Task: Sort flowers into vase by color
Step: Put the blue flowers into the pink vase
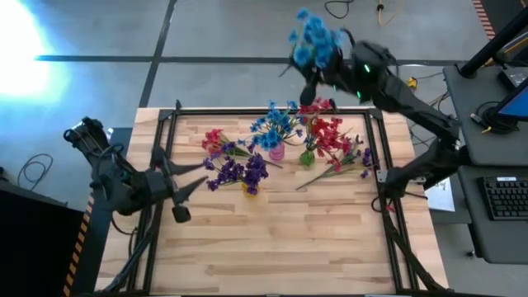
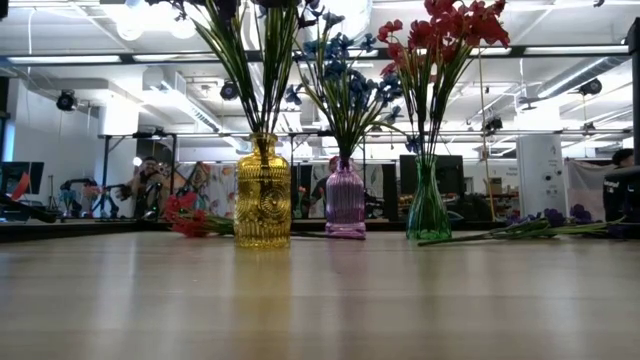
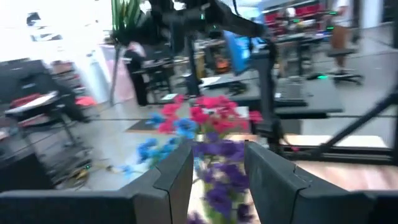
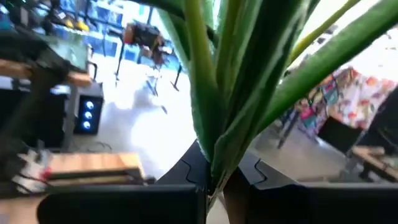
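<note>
Right gripper (image 4: 221,177) of mine clamped on blue flowers (image 1: 314,39), stems upright, raised past table (image 1: 272,239) far edge; left gripper (image 1: 198,177) apart.

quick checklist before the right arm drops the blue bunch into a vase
1. Right gripper shut on the blue flowers' stems: ok.
2. Bunch above the pink vase that holds blue: not ok, it hangs beyond the table's far edge.
3. Left gripper out of the way, open near the yellow vase: ok.
4. All three vases upright: ok.
5. Loose sprigs by the green vase away from the pink vase: ok.
</note>
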Motion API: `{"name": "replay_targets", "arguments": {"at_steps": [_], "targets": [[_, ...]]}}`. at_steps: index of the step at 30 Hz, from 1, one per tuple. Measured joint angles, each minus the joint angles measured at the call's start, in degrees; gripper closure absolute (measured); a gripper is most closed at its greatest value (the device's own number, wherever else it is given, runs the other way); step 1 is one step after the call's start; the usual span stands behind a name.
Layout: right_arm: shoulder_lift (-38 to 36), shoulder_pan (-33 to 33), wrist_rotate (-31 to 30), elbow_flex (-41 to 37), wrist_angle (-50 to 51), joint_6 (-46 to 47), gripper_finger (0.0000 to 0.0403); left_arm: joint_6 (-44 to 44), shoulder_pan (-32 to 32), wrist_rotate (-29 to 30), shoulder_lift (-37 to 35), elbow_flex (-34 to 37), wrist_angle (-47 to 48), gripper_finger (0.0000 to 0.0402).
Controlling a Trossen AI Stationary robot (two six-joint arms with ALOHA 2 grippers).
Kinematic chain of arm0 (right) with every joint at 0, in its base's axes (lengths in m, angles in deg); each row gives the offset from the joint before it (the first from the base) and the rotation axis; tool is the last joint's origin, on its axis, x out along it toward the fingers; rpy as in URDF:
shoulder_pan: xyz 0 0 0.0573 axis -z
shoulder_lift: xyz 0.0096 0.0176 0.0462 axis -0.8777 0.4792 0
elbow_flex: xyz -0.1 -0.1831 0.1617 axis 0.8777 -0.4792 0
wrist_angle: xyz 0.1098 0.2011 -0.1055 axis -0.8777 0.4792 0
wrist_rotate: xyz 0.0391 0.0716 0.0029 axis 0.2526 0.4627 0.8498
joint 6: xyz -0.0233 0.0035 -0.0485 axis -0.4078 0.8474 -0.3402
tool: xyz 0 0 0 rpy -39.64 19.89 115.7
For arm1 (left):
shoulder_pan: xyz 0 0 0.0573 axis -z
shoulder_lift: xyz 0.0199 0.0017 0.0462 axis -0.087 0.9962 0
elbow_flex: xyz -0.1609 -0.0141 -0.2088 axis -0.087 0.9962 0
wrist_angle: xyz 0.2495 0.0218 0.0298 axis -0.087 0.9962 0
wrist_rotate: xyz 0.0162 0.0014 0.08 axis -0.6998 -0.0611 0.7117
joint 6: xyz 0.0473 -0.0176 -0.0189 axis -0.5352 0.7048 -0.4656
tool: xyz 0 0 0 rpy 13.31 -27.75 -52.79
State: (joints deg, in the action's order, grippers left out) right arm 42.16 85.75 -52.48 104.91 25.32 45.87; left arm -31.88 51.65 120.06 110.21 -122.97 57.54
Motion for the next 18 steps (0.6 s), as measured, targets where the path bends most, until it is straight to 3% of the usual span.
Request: {"name": "replay_targets", "arguments": {"at_steps": [5, 10, 14, 18], "targets": [[3.58, 14.64, 15.85, -0.42, 3.23, 1.95, 0.0385, 1.48, -0.01, 3.01, -0.85, 0.00, 0.10, 0.0274], [7.00, 23.87, 31.67, -0.42, 3.74, 4.17, 0.0385, 1.85, -0.06, 7.57, -0.78, 0.00, -0.70, 0.0274], [8.59, 26.18, 34.61, -0.42, 6.02, 4.29, 0.0385, 2.43, -0.27, 11.52, -0.18, 0.00, -1.13, 0.0274], [7.20, 26.60, 34.67, -1.51, 9.52, 3.07, 0.0385, 4.12, -0.27, 11.87, 0.53, 0.00, -1.24, 0.0274]]}}
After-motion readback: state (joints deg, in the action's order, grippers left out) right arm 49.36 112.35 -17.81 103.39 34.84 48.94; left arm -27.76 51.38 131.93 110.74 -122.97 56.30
